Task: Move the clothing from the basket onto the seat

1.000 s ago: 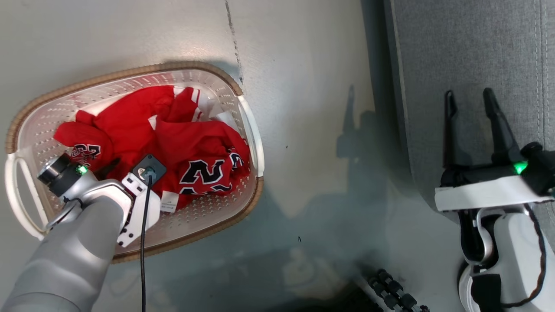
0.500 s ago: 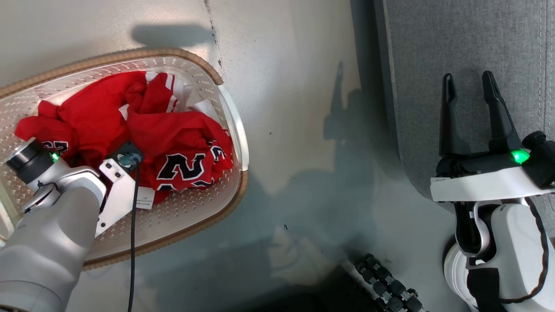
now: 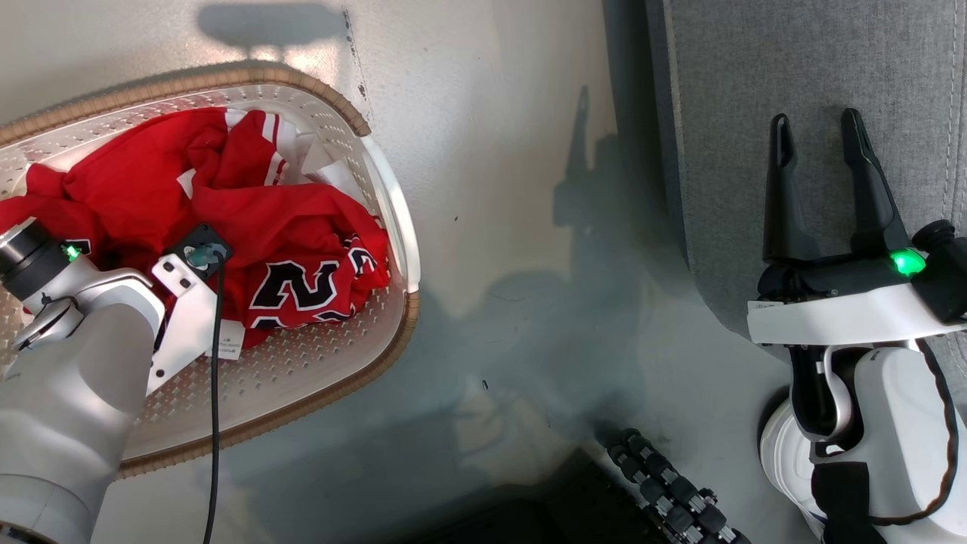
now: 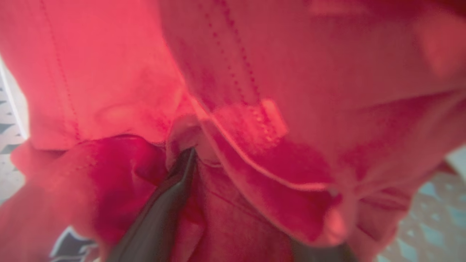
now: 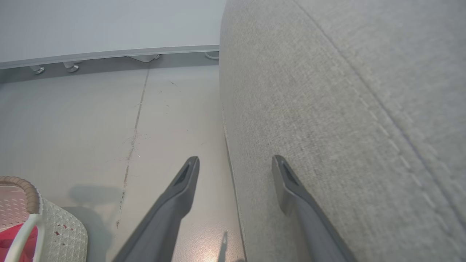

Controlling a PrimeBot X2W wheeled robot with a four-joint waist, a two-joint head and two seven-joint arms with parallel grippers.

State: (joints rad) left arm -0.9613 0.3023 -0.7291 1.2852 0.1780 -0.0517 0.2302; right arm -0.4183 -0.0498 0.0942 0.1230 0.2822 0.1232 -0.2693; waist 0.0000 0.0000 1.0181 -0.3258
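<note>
The clothing (image 3: 287, 227), bright red with white stripes and a dark-and-white numeral 2 (image 3: 295, 283), lies crumpled in the basket (image 3: 378, 355), which stands on the grey floor (image 3: 514, 189). A white tag (image 3: 229, 344) hangs at the heap's near edge. The left arm reaches down into the basket, its wrist over the red heap.

In the left wrist view the left gripper (image 4: 233, 163) is sunk into the folds. 1 dark finger (image 4: 164, 211) shows plainly, and the other is mostly under cloth. The 2 fingers stand wide apart with fabric between them. Whether they pinch it I cannot tell.

The right gripper (image 3: 816, 119) hangs over the left edge of the seat (image 3: 793, 60), well apart from the basket. Its 2 fingers are spread wide and hold nothing. In the right wrist view 1 finger lies over the floor and the other over the seat's rounded edge.
</note>
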